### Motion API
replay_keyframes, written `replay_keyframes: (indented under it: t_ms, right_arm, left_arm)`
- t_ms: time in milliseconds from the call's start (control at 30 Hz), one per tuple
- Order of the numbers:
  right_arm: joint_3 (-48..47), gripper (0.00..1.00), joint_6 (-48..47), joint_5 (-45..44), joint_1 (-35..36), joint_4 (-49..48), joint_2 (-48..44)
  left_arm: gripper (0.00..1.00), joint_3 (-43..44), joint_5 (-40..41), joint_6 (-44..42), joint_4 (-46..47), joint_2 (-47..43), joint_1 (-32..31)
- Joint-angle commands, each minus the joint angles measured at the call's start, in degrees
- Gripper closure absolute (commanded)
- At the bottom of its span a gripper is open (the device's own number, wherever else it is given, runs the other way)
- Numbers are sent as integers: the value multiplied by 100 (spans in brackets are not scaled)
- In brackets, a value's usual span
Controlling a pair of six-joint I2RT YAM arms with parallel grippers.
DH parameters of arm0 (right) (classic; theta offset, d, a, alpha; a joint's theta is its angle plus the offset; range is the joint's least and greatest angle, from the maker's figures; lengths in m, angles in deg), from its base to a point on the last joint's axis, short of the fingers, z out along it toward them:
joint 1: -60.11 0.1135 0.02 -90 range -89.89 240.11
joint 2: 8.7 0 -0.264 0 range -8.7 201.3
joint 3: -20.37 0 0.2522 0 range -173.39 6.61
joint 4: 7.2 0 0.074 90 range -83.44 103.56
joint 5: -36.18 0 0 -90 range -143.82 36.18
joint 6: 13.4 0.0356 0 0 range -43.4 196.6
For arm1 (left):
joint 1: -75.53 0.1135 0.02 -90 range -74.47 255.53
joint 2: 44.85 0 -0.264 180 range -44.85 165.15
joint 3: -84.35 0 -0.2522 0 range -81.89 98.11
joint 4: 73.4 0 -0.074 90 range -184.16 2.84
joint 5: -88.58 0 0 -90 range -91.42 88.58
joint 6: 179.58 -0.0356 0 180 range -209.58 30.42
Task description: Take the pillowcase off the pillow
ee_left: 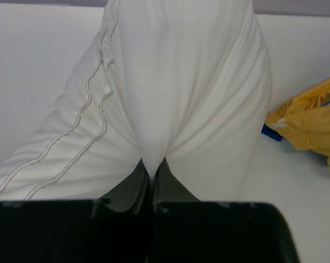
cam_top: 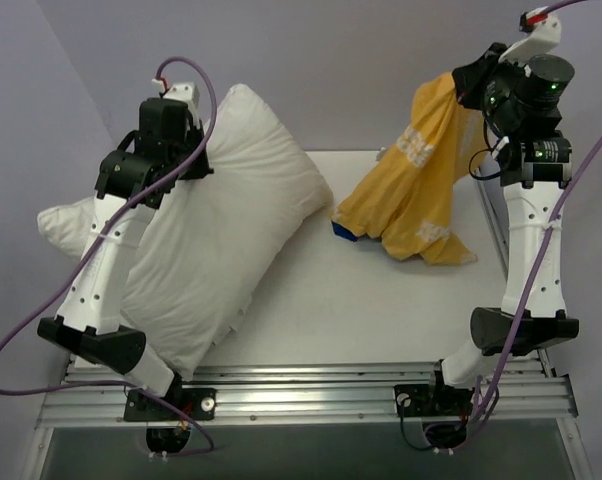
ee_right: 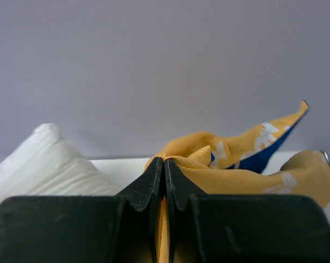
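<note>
Dangling from right end effector [ee_right: 165, 164]: pillowcase [cam_top: 413, 195]

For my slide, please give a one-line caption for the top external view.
Left gripper pinches the bare white pillow; right gripper holds the yellow pillowcase apart from it.

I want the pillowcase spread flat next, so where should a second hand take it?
Probably the low blue corner of the pillowcase, coming in from the left, just above the table. The right hand pinches the top bunched, so the cloth hangs in folds; that corner sticks out free and thin, apart from the pillow.
</note>
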Motion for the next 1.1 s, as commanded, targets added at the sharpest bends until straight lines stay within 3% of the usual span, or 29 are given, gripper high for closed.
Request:
replay_keyframes:
  t_ms: [0, 133, 233, 400, 500, 533, 567, 633, 667, 700, 800, 867, 967, 1067]
  right_arm:
    - [-101, 100, 289, 1007, 42, -1581, -362]
    - [389, 100, 580, 1464, 94, -2085, -512]
    - [943, 100, 597, 1694, 217, -2077, -617]
    - [3349, 100, 466, 1178, 612, -1989, -863]
    - [4648, 97, 562, 1079, 797, -1954, -803]
    - [4932, 93, 623, 974, 876, -1927, -785]
    - [5179, 91, 711, 921, 894, -1901, -758]
    - [5699, 80, 755, 842, 929, -1866, -784]
    - [5778, 73, 755, 780, 973, -1544, -837]
    - [5805, 56, 729, 719, 973, -1393, -985]
    - [5343, 29, 484, 131, 982, -620, -1363]
    - [4920, 20, 369, -551, 964, -24, -1557]
    - [3971, 2, 272, -1649, 964, 592, -1961]
    - [2925, 0, 140, -2835, 973, 1173, -2217]
  left_arm:
    - [98, 1232, 335, 483, 1706, -104, 62]
    - [98, 857, 467, 975, 2164, -243, 142]
    - [98, -275, 441, 1327, 2629, -603, 256]
    - [98, -2830, 292, 1819, 3403, -1149, 432]
    - [96, -3790, 72, 1908, 3457, -1325, 572]
    - [92, -3959, 37, 1890, 3439, -1439, 616]
    - [79, -4109, 36, 1794, 3430, -1501, 642]
    - [66, -4416, 45, 1688, 3352, -1763, 713]
    - [54, -4436, 45, 1575, 3229, -1861, 817]
    - [47, -4427, 71, 1495, 3150, -1957, 853]
    - [16, -3893, 247, 1048, 2606, -2239, 889]
    - [6, -3251, 335, 748, 2124, -2353, 898]
    - [6, -2314, 554, 345, 1535, -2485, 889]
    - [6, -1286, 958, -34, 998, -2591, 889]
